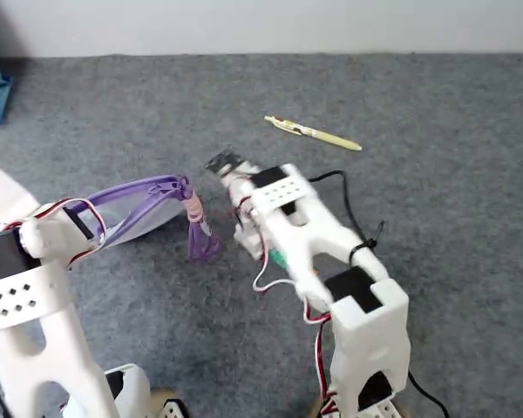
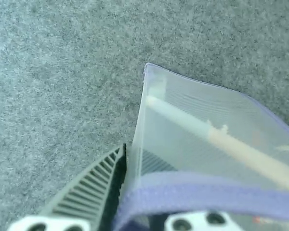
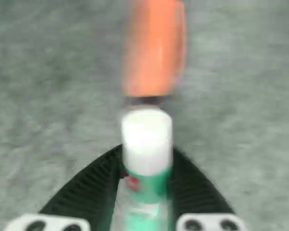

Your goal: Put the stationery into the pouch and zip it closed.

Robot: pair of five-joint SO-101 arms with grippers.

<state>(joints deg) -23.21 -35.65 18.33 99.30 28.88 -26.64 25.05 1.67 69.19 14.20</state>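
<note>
One pen (image 2: 221,139) lies inside the pouch (image 1: 148,205) | left gripper (image 2: 135,159) pinches its rim | right gripper (image 3: 147,151) grips a glue stick (image 3: 145,139) | we judge it, the yellow pen (image 1: 312,132) and zipping remain.

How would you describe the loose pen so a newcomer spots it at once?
Start at the grey carpet, then the right arm at its middle. Beyond that arm, toward the far wall, lies a slim pale-yellow pen, flat and ungripped, unlike the purple-trimmed pouch held up.
</note>
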